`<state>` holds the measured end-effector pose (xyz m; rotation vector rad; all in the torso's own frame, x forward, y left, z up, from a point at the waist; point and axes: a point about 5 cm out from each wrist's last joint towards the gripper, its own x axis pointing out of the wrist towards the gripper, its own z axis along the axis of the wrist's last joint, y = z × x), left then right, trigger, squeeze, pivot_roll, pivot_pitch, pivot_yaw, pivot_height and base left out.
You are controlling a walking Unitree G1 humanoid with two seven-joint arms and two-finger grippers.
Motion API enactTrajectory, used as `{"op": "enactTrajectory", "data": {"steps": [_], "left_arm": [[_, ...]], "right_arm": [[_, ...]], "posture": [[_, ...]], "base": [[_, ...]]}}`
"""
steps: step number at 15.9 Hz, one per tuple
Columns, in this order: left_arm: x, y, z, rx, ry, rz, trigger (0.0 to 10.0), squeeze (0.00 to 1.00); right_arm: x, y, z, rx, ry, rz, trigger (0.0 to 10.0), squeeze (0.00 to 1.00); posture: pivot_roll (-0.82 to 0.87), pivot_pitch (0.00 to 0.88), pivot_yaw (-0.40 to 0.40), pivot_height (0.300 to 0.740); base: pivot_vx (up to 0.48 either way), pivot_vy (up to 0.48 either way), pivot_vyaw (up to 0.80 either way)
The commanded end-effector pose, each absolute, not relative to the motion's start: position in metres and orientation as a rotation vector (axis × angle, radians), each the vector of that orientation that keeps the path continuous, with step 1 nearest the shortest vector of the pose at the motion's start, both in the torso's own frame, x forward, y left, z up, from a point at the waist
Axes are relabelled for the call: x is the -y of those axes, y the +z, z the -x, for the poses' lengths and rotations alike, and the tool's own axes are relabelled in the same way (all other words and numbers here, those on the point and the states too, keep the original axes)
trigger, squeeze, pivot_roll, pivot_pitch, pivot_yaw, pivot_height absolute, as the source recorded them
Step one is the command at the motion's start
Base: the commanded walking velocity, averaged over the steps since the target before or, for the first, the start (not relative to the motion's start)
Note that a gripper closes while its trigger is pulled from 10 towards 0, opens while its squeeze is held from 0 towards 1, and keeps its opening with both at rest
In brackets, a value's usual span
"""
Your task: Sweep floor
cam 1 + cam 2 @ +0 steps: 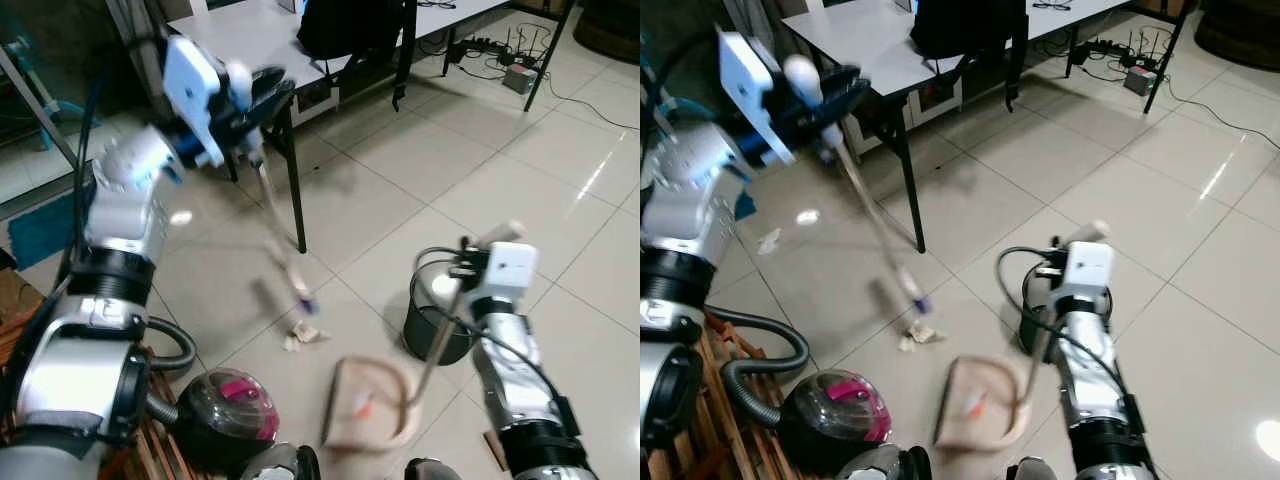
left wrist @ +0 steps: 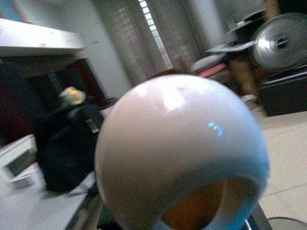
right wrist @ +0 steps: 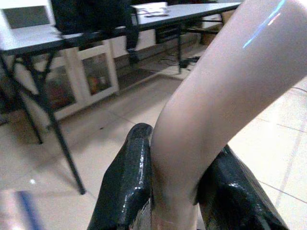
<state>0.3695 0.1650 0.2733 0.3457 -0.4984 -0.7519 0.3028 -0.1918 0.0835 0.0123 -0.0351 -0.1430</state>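
Dustpan: beige, flat on the tiled floor at near centre, orange scrap inside. Its long handle rises right, pinched between the right end effector fingers.
Vacuum cleaner: pink-topped canister, near left.
Bin: black, just right of the dustpan.
Crumpled paper: on the floor just beyond the dustpan.
Broom: head raised above the floor by the paper, stick slanting up left to the left end effector, clamped on its top.
Tabletop: white, far, carrying a black bag.
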Motion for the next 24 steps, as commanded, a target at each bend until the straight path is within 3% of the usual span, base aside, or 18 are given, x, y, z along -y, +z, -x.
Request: {"op": "enactTrajectory", "data": {"steps": [1, 7, 10, 16, 24], "left_arm": [[-0.171, 0.288, -0.367, 0.589, -0.675, -0.393, 10.0, 0.00], [-0.173, 0.265, -0.370, 0.558, -0.558, -0.467, 10.0, 0.00], [-0.162, 0.244, -0.371, 0.533, -0.545, -0.417, 10.0, 0.00], [-0.115, 0.192, -0.361, 0.460, -0.787, -0.507, 10.0, 0.00], [-0.079, 0.174, -0.362, 0.417, -0.887, -0.624, 10.0, 0.00]], "right_arm": [[0.188, 0.099, -0.309, 0.094, -0.138, -0.049, 10.0, 0.00], [0.192, 0.104, -0.309, 0.112, -0.151, -0.068, 10.0, 0.00], [0.189, 0.104, -0.307, 0.114, -0.151, -0.051, 10.0, 0.00], [0.180, 0.101, -0.293, 0.136, -0.178, 0.046, 10.0, 0.00], [0.187, 0.100, -0.282, 0.124, -0.198, 0.115, 10.0, 0.00]], "posture": [[-0.01, 0.021, 0.119, 0.740], [-0.01, 0.024, 0.121, 0.740], [-0.01, 0.037, 0.121, 0.740], [-0.03, 0.140, 0.155, 0.740], [-0.05, 0.328, 0.185, 0.740]], "base": [[0.000, 0.000, 0.00], [0.000, 0.000, 0.00], [0.000, 0.000, 0.00], [0.000, 0.000, 0.00], [0.000, 0.000, 0.00]]}}
